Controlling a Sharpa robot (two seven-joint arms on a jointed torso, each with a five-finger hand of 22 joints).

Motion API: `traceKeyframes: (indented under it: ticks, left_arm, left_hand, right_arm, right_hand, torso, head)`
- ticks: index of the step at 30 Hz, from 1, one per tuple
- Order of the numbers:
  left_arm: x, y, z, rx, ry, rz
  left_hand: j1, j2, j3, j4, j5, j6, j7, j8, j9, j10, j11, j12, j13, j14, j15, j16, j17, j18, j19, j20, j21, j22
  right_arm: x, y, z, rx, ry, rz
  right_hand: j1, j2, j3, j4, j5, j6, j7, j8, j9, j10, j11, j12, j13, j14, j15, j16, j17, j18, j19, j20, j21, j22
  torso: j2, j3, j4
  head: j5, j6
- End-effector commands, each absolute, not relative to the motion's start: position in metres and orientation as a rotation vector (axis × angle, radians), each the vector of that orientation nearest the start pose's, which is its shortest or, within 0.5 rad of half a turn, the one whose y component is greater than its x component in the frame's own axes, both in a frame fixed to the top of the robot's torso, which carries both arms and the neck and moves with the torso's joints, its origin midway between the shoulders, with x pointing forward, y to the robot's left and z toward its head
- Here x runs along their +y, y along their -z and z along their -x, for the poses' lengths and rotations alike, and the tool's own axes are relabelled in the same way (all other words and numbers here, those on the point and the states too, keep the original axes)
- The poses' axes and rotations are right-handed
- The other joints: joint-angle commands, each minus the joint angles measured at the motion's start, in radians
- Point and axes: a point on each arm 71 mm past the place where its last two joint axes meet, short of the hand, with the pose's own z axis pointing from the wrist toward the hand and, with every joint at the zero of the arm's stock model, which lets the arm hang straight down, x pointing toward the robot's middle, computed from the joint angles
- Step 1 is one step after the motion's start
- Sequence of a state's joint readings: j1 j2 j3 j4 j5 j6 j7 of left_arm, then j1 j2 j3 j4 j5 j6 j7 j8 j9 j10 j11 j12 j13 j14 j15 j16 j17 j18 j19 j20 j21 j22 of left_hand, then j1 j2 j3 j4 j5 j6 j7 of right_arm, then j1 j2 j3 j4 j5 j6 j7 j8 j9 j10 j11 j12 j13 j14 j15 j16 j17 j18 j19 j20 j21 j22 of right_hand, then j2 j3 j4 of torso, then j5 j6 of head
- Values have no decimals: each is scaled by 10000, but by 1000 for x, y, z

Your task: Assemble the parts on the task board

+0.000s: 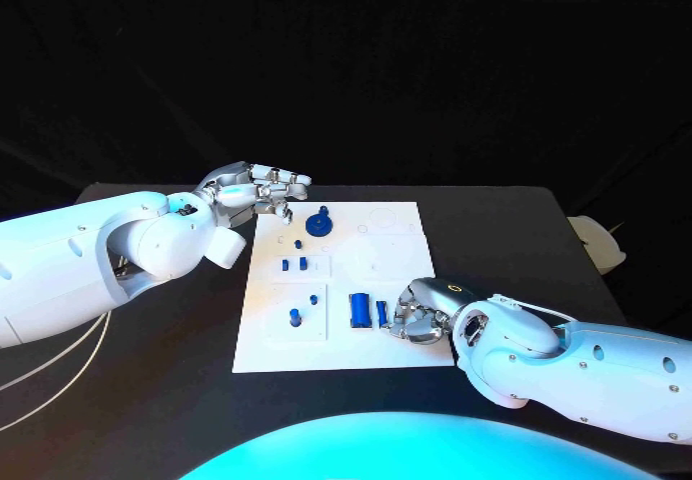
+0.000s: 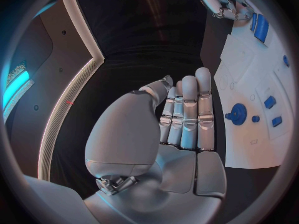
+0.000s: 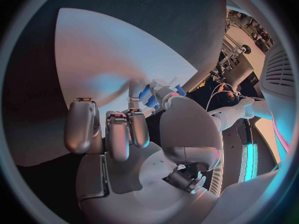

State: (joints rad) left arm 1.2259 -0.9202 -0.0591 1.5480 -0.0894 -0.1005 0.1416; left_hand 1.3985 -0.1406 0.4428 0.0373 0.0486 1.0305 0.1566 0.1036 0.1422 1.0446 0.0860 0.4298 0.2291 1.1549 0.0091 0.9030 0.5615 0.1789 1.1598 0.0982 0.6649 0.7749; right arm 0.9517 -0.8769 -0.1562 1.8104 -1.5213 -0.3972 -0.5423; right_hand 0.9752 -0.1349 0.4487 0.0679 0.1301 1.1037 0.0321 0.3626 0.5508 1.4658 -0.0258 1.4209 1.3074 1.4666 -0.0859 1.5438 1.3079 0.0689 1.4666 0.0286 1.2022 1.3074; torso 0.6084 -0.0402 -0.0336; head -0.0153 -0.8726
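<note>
The white task board lies in the middle of the black table. On it are a round blue knob part, two small blue pegs and a wide blue block, with a narrow blue bar beside the block. My right hand is at the board's near right. Its thumb and a fingertip hover near the narrow bar. My left hand hovers at the board's far left corner, fingers straight and holding nothing. The knob part lies just beyond them.
Two more small blue pieces stand near the board's near left. A pale object sits at the table's right edge. Cables hang off the left side. Bare table lies to the right of the board.
</note>
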Motion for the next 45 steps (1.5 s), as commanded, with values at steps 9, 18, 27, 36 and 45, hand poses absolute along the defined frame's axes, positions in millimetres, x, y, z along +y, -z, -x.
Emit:
traceKeyframes:
  ticks: [9, 18, 27, 36, 45]
  left_arm:
    - [226, 185, -478, 17732, 15237, 10704]
    - [226, 185, -478, 17705, 15252, 10692]
    - [227, 185, -482, 17353, 15229, 10741]
    - [231, 190, -494, 16300, 15102, 11587]
    - [239, 212, -514, 14542, 14886, 13001]
  left_hand:
    - [77, 35, 8, -54, -7, -35, 10, -46, -16, -81, -9, 61, 0, 79, 2, -62, -21, 46, 67, -28, -53, -15]
    - [83, 36, 11, -57, -7, -34, 10, -46, -16, -81, -9, 65, 0, 80, 1, -64, -24, 46, 69, -29, -54, -15]
    - [64, 36, 4, -42, -8, -24, 11, -40, -15, -74, -6, 78, 0, 80, 4, -69, -32, 44, 68, -28, -57, -16]
    - [-15, 8, -13, 51, -8, 38, 2, -1, -18, -79, 25, 151, -30, -772, 115, -754, -400, 10, -565, 70, -556, -237]
    - [-289, -5, 96, 423, -3, -216, 6, -111, -90, -229, 327, -820, -704, -2283, 784, -3888, -2142, -235, -2646, 693, -2787, -1537]
  right_arm:
    - [-158, 292, -345, 20134, -5751, -274]
    - [-168, 286, -345, 19755, -5978, -683]
    - [-187, 267, -373, 18839, -8083, -2565]
    - [-210, 262, -420, 18004, -10897, -6684]
    - [-229, 250, -485, 16167, -12519, -9875]
  right_hand:
    - [127, -208, -935, -12, 407, -96, 42, 93, 21, 235, -66, -24, 1540, 936, -50, 7, 2141, -43, 106, -76, -80, 1774]
    - [183, -40, -1311, 103, 727, -107, 34, 94, 0, 226, -70, -45, 1532, 933, -52, -2, 2127, -37, 102, -76, -112, 1768]
    - [875, 394, -1503, -7, 1423, -767, 314, -293, -196, -744, 164, -1601, 477, 546, 122, -930, 646, 362, -666, 36, -2691, 1146]
    - [2254, 940, -1355, -595, 1243, -1972, 999, -1029, -628, -4474, 833, -7423, -3929, -1700, 722, -6721, -5621, 1110, -3189, 617, -9099, -1300]
    - [2411, 867, -1064, -549, 329, -2157, 1495, -1886, -1821, -5335, 1542, -10644, -7858, -4351, 1649, -11045, -8046, 993, -5272, 1554, -11432, -3586]
  torso:
    - [-15, 8, -35]
    - [-12, 3, -9]
    - [-159, -53, -45]
    - [-456, -188, -57]
    - [-839, -256, -89]
  head:
    - [1, 0]
    - [-39, 0]
    - [-40, 0]
    - [-49, 0]
    - [-15, 263]
